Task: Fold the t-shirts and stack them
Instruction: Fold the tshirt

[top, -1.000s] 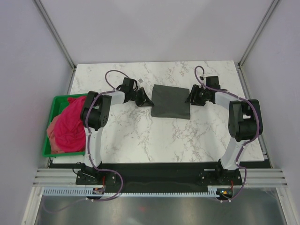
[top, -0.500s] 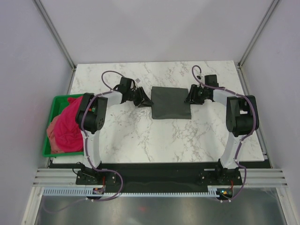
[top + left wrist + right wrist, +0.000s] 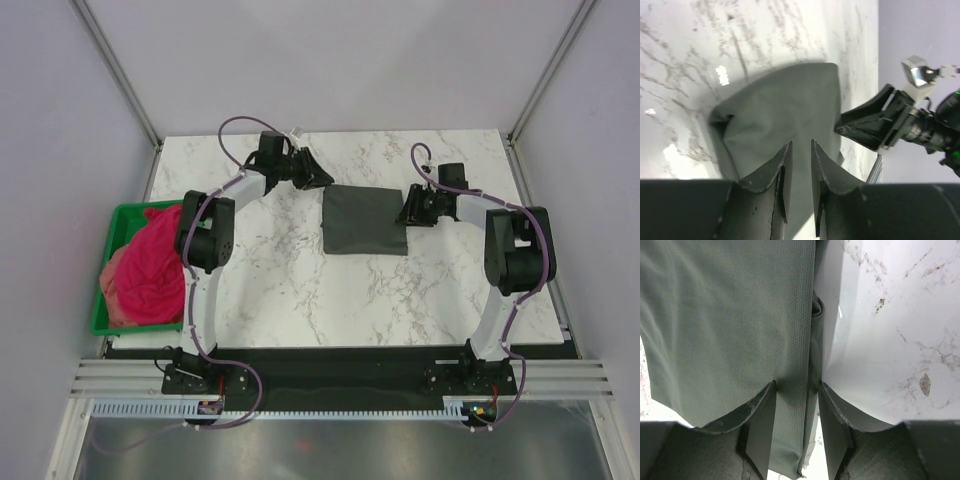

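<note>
One rectangular, fine-knit grey t-shirt [image 3: 364, 219].

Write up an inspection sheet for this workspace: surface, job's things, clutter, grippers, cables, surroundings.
Surface: white marbled table, no spills seen.
Job's things: dark grey t-shirt folded into a rectangle at the table's middle; magenta t-shirt bunched on a paler pink t-shirt, both unfolded, in the green bin at the left edge.
Clutter: nothing seen.
Grippers: left gripper at the grey shirt's far left corner, jaws slightly apart, empty; right gripper at its right edge, jaws parted astride the folded edge.
Cables: purple cables looped along both arms, none snagged.
Surroundings: pale walls, metal frame posts.
</note>
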